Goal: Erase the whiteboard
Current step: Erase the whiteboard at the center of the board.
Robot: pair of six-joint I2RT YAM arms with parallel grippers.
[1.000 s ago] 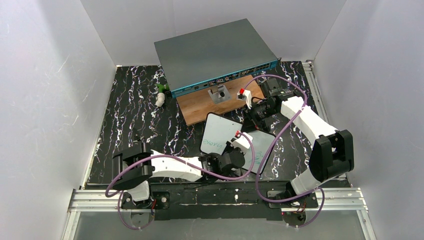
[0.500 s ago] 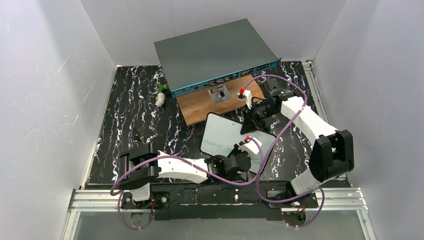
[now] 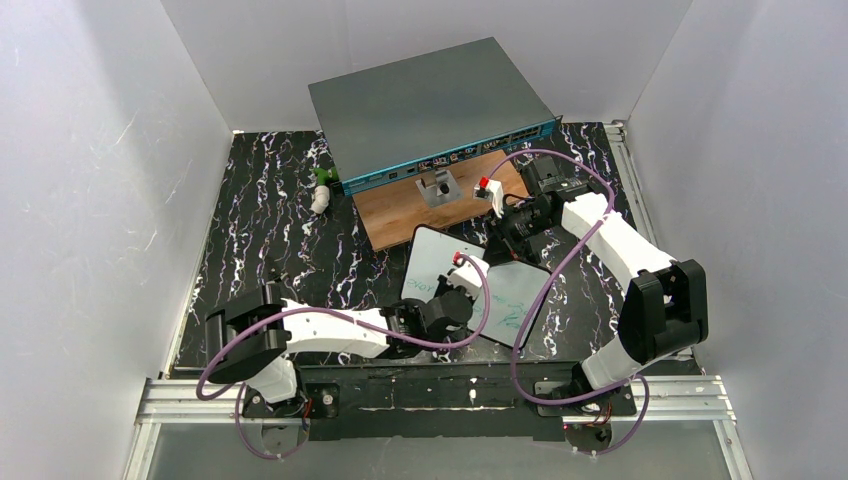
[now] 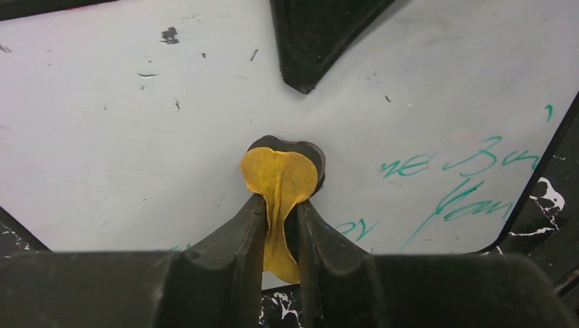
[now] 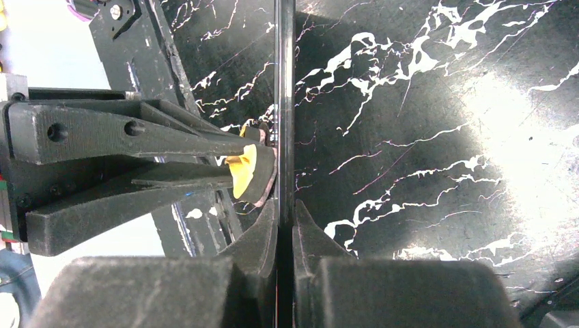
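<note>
Two grips | left claw (image 4: pixel 280 213) pinches yellow pad (image 4: pixel 280 174) against whiteboard (image 4: pixel 136 123) | right claw (image 5: pixel 285 215) clamps whiteboard's edge

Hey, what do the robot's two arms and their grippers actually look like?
Both the left arm and the right arm have white shells with chunky black joints, and a purple cable loops along each. A small white block with a red button sits near each wrist. The left gripper and the right gripper have matte black, tapering fingers.
</note>
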